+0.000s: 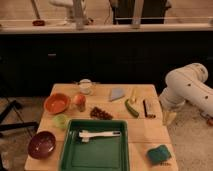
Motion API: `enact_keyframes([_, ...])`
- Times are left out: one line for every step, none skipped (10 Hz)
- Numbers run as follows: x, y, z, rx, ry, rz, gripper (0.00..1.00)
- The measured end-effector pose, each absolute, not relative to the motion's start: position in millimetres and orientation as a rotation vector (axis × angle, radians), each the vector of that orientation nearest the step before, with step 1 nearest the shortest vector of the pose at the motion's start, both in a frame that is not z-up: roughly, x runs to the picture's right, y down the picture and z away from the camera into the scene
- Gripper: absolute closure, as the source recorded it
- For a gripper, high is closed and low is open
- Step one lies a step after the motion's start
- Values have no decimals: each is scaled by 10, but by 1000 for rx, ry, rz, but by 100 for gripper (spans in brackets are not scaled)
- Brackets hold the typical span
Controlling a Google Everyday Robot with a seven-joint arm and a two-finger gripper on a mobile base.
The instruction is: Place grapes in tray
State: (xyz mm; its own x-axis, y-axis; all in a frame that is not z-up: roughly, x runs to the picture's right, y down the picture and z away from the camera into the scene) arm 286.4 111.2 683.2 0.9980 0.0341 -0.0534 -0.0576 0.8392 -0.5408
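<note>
The grapes (101, 113), a small dark reddish-brown bunch, lie on the wooden table (145, 131) just behind the far rim of the tray. The tray (70, 155) is a large green rectangle at the front middle of the table, with a white utensil (99, 134) lying in it. My gripper (169, 117) hangs at the right edge of the table, at the end of the white arm (187, 90), well to the right of the grapes and apart from them.
A green cucumber (131, 108), a dark bar (148, 108), a grey wedge (117, 93) and a white cup (86, 86) lie behind. An orange bowl (56, 103), an orange-red fruit (79, 101), a light green fruit (61, 121), a dark red bowl (41, 144) and a teal sponge (159, 153) are around the tray.
</note>
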Motion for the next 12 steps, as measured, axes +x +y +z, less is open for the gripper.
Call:
enact_keyframes([2864, 1112, 6832, -573, 42, 48, 20])
enact_keyframes([2864, 1112, 6832, -573, 42, 48, 20])
enact_keyframes([2864, 1112, 6832, -573, 42, 48, 20])
enact_keyframes([2864, 1112, 6831, -573, 42, 48, 20])
enact_keyframes([2864, 1112, 6832, -573, 42, 48, 20])
enact_keyframes([2864, 1112, 6832, -573, 42, 48, 20])
enact_keyframes([2864, 1112, 6832, -573, 42, 49, 20])
enact_keyframes([2858, 1106, 6832, -567, 38, 51, 20])
enact_keyframes([2830, 1081, 6827, -544, 33, 74, 20])
enact_keyframes([2756, 1041, 6817, -514, 16, 120, 20])
enact_keyframes([2639, 985, 6830, -498, -7, 151, 20])
enact_keyframes([2485, 930, 6861, -492, -41, 185, 20])
